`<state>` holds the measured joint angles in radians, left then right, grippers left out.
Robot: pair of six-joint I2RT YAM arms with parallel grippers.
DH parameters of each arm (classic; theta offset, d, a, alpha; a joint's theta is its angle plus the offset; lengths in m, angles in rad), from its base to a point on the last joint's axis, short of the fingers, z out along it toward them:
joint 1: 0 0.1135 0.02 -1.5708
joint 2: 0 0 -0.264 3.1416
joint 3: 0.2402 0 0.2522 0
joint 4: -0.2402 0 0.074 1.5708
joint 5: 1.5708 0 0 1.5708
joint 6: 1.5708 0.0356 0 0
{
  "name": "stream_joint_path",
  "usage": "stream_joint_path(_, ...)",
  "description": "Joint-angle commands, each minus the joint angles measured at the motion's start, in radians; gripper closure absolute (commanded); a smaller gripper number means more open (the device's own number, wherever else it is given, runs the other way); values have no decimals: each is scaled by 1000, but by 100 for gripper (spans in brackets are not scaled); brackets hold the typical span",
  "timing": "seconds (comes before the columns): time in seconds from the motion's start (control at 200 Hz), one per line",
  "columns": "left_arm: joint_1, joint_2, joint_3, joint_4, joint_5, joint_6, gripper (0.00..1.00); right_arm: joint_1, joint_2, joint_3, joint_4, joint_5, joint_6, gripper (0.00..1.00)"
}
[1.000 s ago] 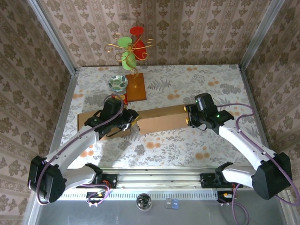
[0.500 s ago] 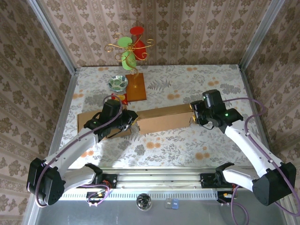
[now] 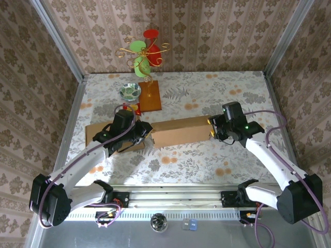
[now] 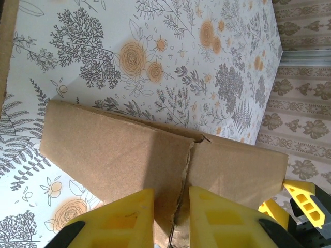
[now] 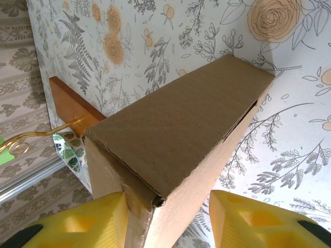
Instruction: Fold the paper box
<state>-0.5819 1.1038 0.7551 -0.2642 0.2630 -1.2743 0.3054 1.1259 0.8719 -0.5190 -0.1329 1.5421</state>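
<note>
The paper box (image 3: 178, 132) is a long brown cardboard sleeve lying across the middle of the table, with a flat flap (image 3: 95, 132) spread at its left. My left gripper (image 3: 144, 132) is at the sleeve's left end. In the left wrist view the left gripper (image 4: 171, 199) is part open astride a folded cardboard edge of the box (image 4: 114, 155). My right gripper (image 3: 211, 128) is at the right end. In the right wrist view the right gripper (image 5: 166, 206) stands open astride the box's end (image 5: 181, 119), the left finger (image 5: 98, 217) against the cardboard, the right finger (image 5: 243, 217) apart from it.
A wooden base (image 3: 149, 98) with a gold wire stand of red and green discs (image 3: 145, 51) stands behind the box. A small patterned bowl (image 3: 130, 91) sits beside it. Wallpapered walls enclose the table on three sides.
The right gripper shifted right along the box's end, then back a little, and its jaws narrowed. The left gripper closed slightly around the cardboard and stayed in place.
</note>
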Motion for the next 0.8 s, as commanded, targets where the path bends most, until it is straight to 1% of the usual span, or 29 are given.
stream_joint_path(0.0, -4, 33, -32, -155, -47, 68, 81, -5, -22, -27, -60, 6, -31, 55)
stream_joint_path(0.055, -7, 37, -29, -145, -53, 95, 82, -6, -32, -20, -39, -11, -49, 54)
stream_joint_path(0.105, -10, 36, -27, -141, -62, 120, 82, -7, -43, -8, -31, -24, -72, 50)
stream_joint_path(0.145, -10, 36, -30, -132, -66, 133, 82, -6, -56, 1, -25, -31, -98, 47)
stream_joint_path(0.255, -12, 24, -56, -92, -79, 157, 83, -8, -115, 16, -33, -34, -152, 30)
stream_joint_path(0.3, -14, 17, -67, -70, -85, 173, 84, -14, -144, 5, -38, -34, -143, 25)
stream_joint_path(0.35, -19, 8, -78, -50, -92, 196, 84, -23, -182, -34, -9, -53, -94, 22)
stream_joint_path(0.45, -39, -15, -107, -11, -109, 224, 85, -37, -261, -191, 179, -101, 85, 20)
stream_joint_path(0.53, -66, -42, -147, 41, -129, 225, 85, -36, -303, -278, 288, -109, 164, 19)
stream_joint_path(0.6, -98, -72, -186, 97, -156, 231, 85, -36, -342, -306, 287, -102, 168, 19)
stream_joint_path(0.795, -202, -160, -344, 279, -262, 216, 86, -39, -430, -315, 159, -100, 150, 19)
